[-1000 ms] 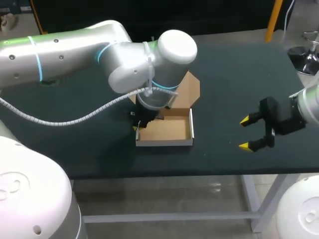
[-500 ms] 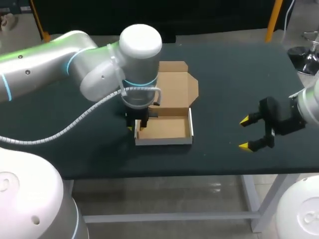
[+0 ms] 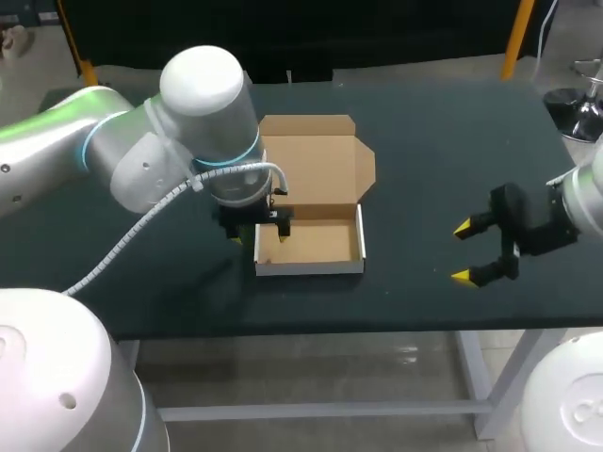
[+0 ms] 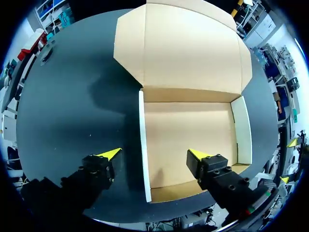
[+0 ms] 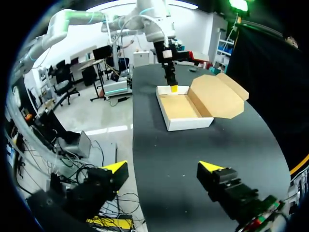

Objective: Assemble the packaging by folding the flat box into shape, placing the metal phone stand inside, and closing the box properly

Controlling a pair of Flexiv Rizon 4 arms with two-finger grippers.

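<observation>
1. The cardboard box (image 3: pixel 311 247) is seen as a shallow open tray with its long axis running along the line between the left gripper's (image 3: pixel 259 236) fingertips. Its lid (image 3: pixel 313 160) is folded back flat ahead of those jaws.
2. The tray's near end wall is straddled by the left jaws – one yellow tip inside the tray, one outside over the table (image 3: pixel 424 141). The jaws are spread wide and nothing is gripped.
3. The left arm is bent over the box, fingers pointed downward.
4. The right gripper (image 3: pixel 461 252) is held well apart from the box, jaws wide and empty, the box ahead of them.
5. The box is plain brown card inside with white wall edges – the table top is dark and matte.
</observation>
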